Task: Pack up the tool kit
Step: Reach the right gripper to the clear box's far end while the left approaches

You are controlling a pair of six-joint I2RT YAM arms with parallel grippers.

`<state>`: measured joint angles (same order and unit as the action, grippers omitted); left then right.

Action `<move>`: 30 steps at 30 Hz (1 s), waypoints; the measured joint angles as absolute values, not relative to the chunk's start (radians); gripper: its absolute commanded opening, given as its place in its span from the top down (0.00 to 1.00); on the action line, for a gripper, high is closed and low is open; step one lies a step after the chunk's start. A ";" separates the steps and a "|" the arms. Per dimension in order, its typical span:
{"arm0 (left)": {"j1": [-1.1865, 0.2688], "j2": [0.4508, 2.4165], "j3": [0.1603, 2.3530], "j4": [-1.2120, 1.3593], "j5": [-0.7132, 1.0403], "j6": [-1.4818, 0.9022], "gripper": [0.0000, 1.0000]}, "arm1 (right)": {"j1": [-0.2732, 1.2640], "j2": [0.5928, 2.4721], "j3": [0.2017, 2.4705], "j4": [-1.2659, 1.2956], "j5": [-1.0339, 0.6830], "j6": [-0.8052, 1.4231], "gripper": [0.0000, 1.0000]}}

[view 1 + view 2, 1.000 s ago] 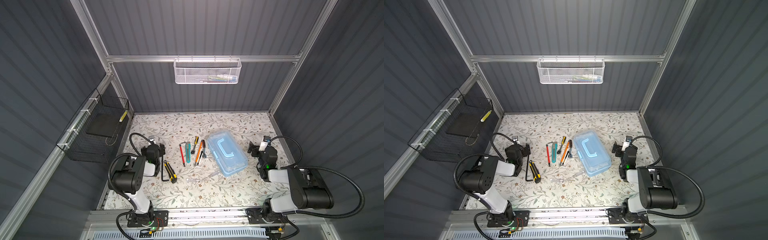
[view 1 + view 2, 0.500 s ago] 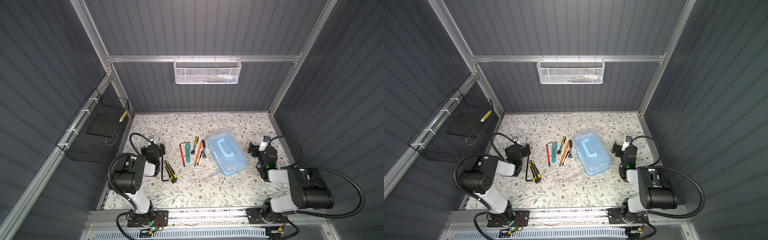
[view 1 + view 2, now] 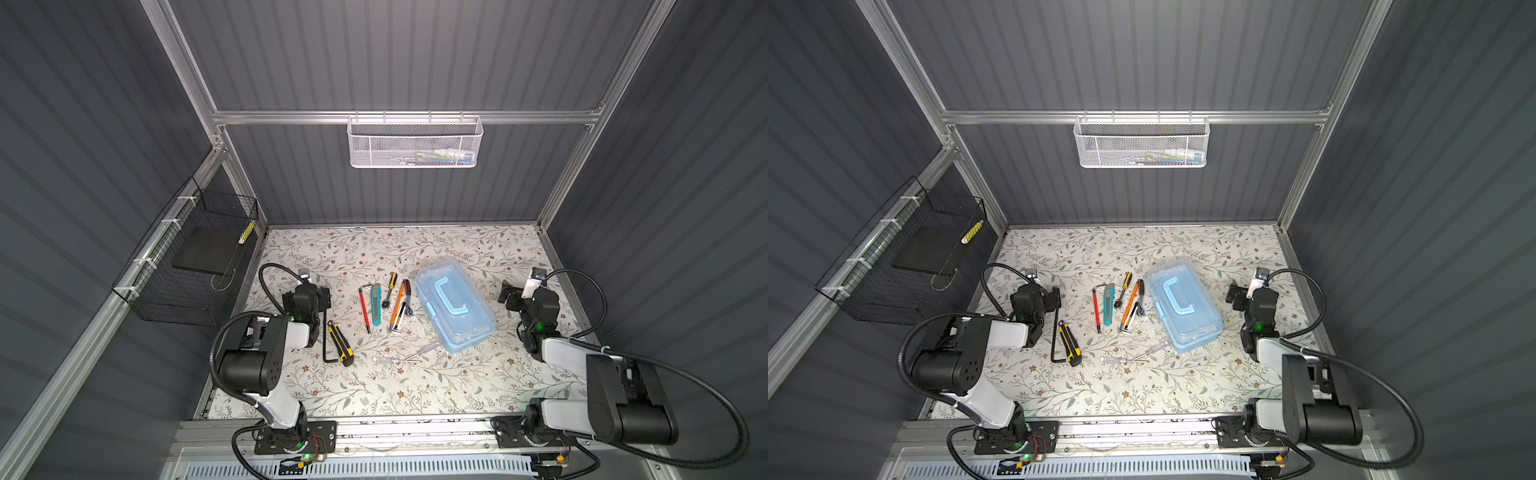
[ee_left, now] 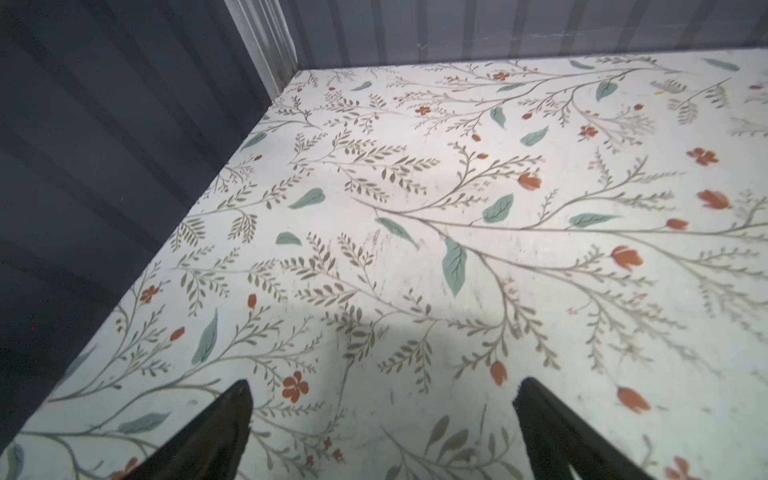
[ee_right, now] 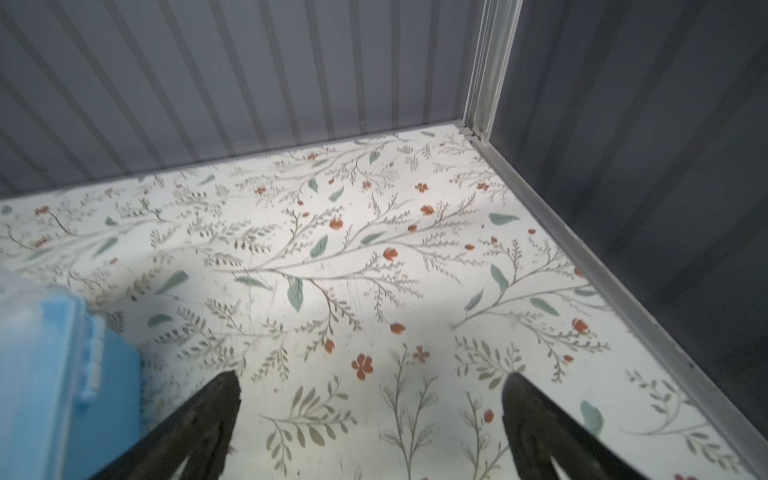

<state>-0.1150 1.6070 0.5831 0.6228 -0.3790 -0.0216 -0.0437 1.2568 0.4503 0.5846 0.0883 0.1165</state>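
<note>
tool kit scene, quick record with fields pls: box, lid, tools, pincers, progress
box: light blue box on the floral table, right of centre
lid: closed
tools: loose on the table beside the box, among them a yellow-black utility knife, black hex key, teal utility knife, red screwdriver
left pincer: open, empty, over bare table
right pincer: open, empty, beside the box
progress: lid not yet opened, tools unpacked

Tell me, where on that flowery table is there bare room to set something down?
The back strip of the table, between the rear wall and the hand tools, is bare. So is the front strip, between the clear screwdrivers and the front rail. The middle is crowded: those tools lie packed beside the blue box.
</note>
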 measured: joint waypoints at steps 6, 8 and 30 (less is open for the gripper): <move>-0.323 1.440 0.679 0.488 -0.455 0.014 0.00 | 0.008 1.137 0.701 0.218 0.007 0.197 0.01; -0.441 1.435 0.685 0.460 -0.484 0.030 0.00 | 0.056 1.131 0.744 0.109 -0.014 0.209 0.01; -1.031 1.667 0.750 0.397 -0.579 0.279 0.00 | 0.373 1.380 1.032 -0.464 -0.012 0.115 0.01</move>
<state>-1.0306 1.6672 0.7502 0.3965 -0.5785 0.2794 0.3725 1.3804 1.0321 -0.4637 -0.0116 0.1146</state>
